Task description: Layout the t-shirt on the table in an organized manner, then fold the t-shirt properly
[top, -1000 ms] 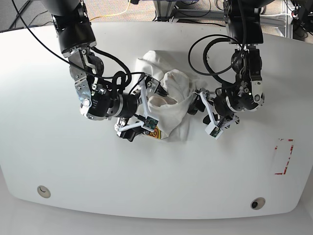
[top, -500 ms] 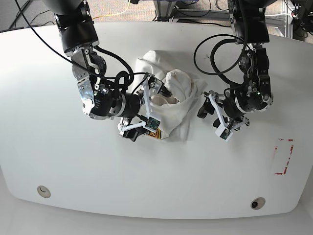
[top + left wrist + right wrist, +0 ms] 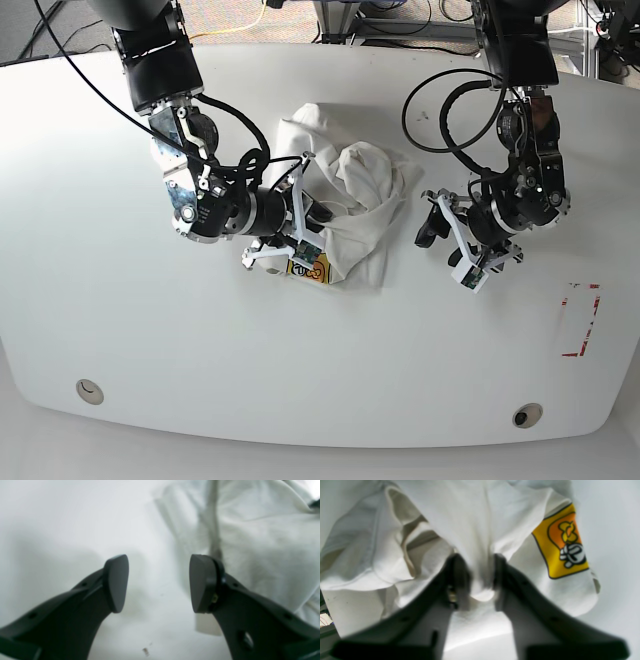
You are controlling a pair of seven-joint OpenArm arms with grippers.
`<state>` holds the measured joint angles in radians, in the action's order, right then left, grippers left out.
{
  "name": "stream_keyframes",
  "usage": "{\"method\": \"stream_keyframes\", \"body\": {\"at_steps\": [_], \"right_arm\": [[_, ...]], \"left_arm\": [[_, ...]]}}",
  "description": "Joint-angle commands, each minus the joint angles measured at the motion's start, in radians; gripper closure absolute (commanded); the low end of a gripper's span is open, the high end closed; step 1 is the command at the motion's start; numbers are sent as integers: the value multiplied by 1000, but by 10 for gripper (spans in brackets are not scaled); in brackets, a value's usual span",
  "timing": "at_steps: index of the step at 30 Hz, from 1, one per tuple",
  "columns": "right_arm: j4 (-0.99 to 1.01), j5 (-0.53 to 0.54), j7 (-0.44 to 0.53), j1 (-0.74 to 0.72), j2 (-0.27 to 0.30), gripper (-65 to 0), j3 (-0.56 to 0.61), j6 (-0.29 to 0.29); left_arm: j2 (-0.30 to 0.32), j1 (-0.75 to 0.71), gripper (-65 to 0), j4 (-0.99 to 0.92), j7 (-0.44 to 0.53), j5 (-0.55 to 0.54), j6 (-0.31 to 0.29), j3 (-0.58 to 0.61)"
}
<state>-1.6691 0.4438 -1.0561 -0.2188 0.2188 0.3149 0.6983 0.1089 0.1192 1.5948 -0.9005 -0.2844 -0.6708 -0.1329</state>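
t-shirt: bunched mid-table, toward far edge.
right gripper: closing on a fold.
left gripper: spread, holding nothing.

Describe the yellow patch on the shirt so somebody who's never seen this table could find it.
On the white table, find the crumpled white t-shirt near the middle. At its front edge, beside the right gripper, sits the patch: a small yellow-orange square with a dark outline, the only colour on the cloth.
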Motion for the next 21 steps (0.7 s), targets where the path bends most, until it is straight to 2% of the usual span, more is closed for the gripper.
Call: {"method": "stream_keyframes", "body": {"at_steps": [1,6,13,21], "right_arm": [[-33,10,20,-29,0,0,-4,0],[-62,8,18,-34,-3,-13,-4,0],[-65,8,6,-92,-65,-19,-4,0],[-29,6,6,-187,-112,-21,0,0]], "left_arm": [[18,20,-353,35,17,-17,-2,-1],[38,0,-353,48,17,-17,-2,-1],[76,-6,-351,48,17,-19,-4,-1],[79,-56,-351,120,17,-16,-4,-3]]}}
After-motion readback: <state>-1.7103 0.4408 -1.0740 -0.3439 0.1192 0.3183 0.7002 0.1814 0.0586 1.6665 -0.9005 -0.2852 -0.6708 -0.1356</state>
